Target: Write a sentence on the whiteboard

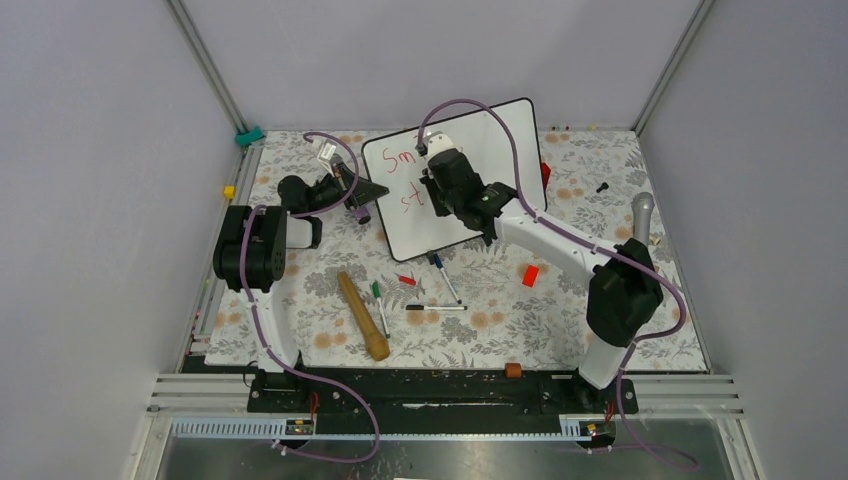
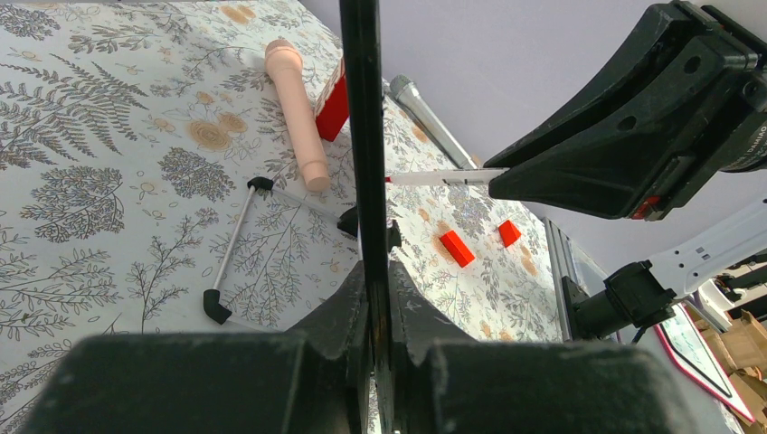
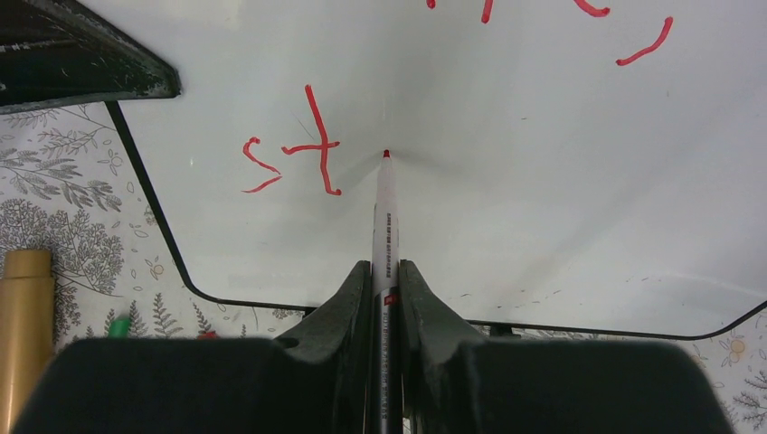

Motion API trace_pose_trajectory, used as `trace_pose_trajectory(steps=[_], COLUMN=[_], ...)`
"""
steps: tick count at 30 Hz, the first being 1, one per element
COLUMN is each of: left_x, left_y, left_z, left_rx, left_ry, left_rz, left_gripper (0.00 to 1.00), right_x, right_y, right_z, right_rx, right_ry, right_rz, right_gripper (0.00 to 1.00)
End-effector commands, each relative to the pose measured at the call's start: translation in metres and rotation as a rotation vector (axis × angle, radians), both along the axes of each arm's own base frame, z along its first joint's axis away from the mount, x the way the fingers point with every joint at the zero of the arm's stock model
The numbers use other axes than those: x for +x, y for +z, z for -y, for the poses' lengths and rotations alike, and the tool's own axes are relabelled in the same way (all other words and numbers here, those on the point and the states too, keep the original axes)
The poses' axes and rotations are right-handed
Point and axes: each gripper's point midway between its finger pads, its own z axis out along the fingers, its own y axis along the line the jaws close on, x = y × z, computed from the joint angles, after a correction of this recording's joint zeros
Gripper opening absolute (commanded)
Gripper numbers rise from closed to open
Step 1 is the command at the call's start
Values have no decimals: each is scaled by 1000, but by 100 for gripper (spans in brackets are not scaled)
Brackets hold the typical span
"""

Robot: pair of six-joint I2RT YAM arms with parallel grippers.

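The whiteboard (image 1: 485,150) stands tipped up near the middle of the worktop's (image 1: 600,330) far edge. The left gripper (image 2: 375,280) is squeezed tight on the board's thin black left edge. The right gripper (image 3: 386,271) is clamped on a red marker (image 3: 384,212). The marker's tip touches the board just right of the letters "st". Of the sentence (image 3: 303,154), "Sm" on top and "st" below show, near the board's left edge, and parts of more letters further right in the top line. A wooden stick (image 1: 362,315) and some pens (image 1: 436,307) lie nearer the worktop's front edge.
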Motion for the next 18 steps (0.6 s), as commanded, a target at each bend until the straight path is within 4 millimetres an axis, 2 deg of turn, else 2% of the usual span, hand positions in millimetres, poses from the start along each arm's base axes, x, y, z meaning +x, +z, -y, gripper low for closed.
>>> trace_pose_trajectory(steps=[1,10,18], left_x=[-16,-16,-16], left_y=[4,4,4], left_z=[7,7,7], left_rx=[65,65,66], left_ry=[-99,-99,-97], left_rz=[196,198,197], left_gripper=[0,0,0], right_x=[12,13,6], right_y=[15,12,7], right_z=[-1,-5,-11], right_rx=[-1,7,12], right_ry=[-18,-5,50], right_rz=[39,34,4], right_gripper=[0,0,0])
